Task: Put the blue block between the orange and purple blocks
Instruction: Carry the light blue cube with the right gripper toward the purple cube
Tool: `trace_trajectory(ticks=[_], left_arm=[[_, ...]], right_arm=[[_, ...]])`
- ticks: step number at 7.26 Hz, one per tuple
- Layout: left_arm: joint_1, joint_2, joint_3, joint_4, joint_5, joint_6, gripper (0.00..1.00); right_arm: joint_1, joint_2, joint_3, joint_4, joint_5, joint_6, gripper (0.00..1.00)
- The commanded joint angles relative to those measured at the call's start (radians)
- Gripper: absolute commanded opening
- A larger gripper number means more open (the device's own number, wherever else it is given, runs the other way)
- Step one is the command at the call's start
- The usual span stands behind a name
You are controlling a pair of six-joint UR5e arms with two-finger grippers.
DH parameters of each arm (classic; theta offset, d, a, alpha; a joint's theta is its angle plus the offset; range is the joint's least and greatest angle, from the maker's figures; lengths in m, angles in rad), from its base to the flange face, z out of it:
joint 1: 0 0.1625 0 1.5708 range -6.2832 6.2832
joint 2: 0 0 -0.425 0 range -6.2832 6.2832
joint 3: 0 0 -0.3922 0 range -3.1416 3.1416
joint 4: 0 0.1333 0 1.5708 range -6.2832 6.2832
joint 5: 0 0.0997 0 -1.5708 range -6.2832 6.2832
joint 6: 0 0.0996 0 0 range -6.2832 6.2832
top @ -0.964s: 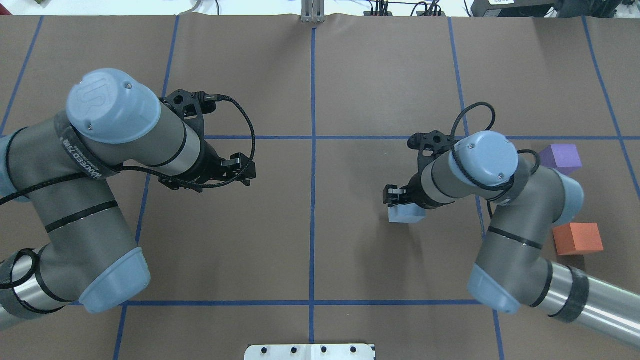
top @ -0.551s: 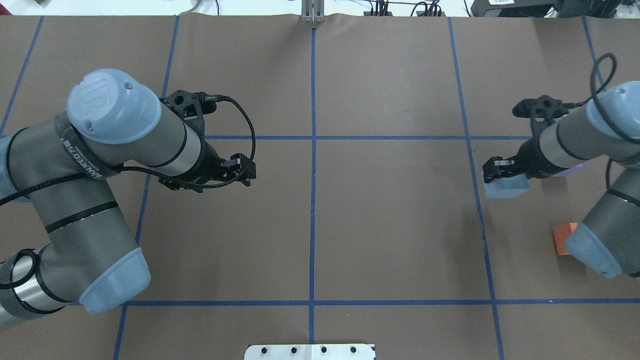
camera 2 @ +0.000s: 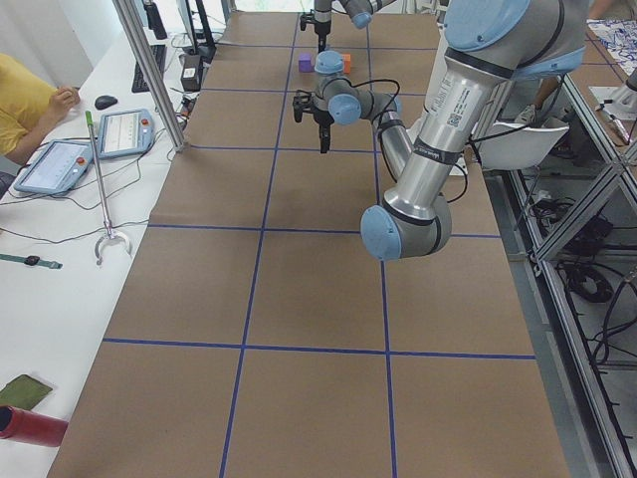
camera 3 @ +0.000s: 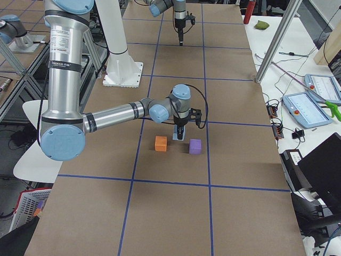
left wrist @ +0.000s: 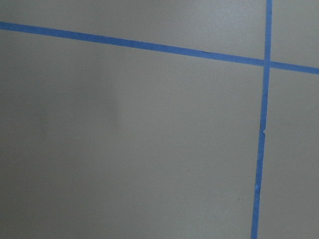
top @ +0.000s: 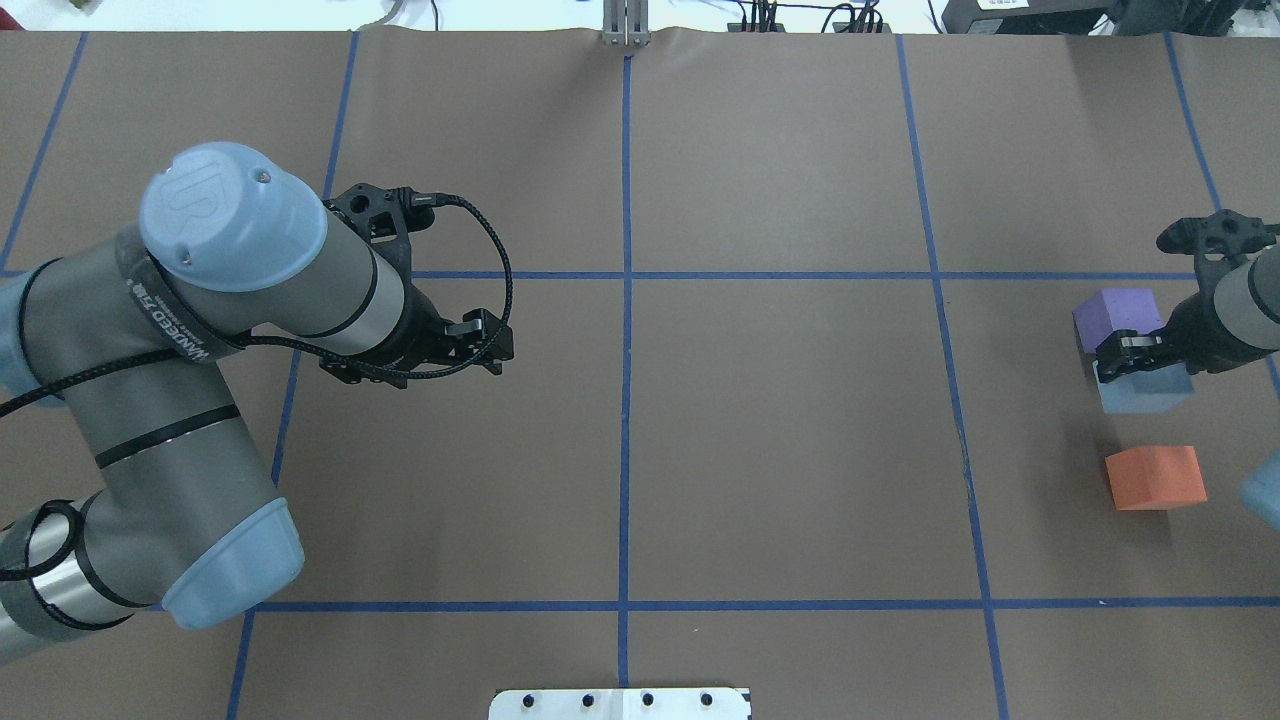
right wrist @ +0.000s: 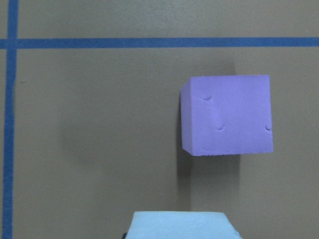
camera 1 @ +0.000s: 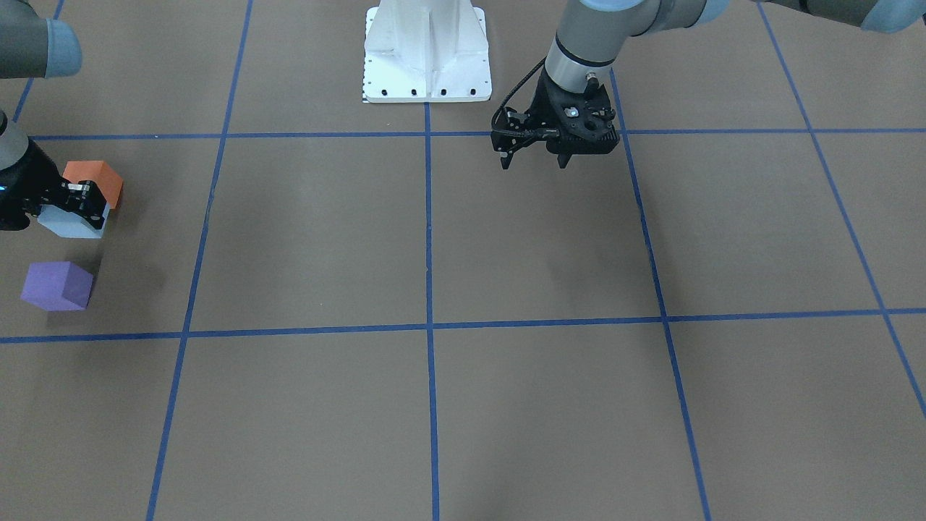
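My right gripper point(top: 1128, 358) is shut on the light blue block point(top: 1146, 392) and holds it in the gap between the purple block point(top: 1117, 315) and the orange block point(top: 1155, 477), close to the purple one. In the front view the blue block point(camera 1: 71, 221) hangs a little above the paper, in front of the orange block point(camera 1: 94, 181) and behind the purple block point(camera 1: 58, 286). The right wrist view shows the purple block point(right wrist: 227, 114) beyond the blue block's top edge point(right wrist: 182, 225). My left gripper point(camera 1: 534, 162) is open and empty, hovering far from the blocks.
Brown paper with a blue tape grid point(top: 626, 275) covers the table. The white robot base plate point(camera 1: 428, 51) stands at the robot's side. The table runs on well past the blocks. An operator and tablets sit beside the table in the exterior left view.
My right arm has carried the blue block from the table's middle right out to the gap between the purple and orange blocks. The left arm has barely moved.
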Motion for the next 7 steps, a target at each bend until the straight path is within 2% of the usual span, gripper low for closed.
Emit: trace_trajectory(ticks=[1, 7], left_arm=[[0.003, -0.001, 0.004, 0.0, 0.001, -0.002, 1.0], [0.006, -0.005, 0.004, 0.0, 0.001, -0.019, 1.0]], right_arm=[[-0.002, -0.003, -0.043, 0.0, -0.003, -0.004, 0.0], [-0.006, 0.048, -0.132, 0.0, 0.0, -0.005, 0.0]])
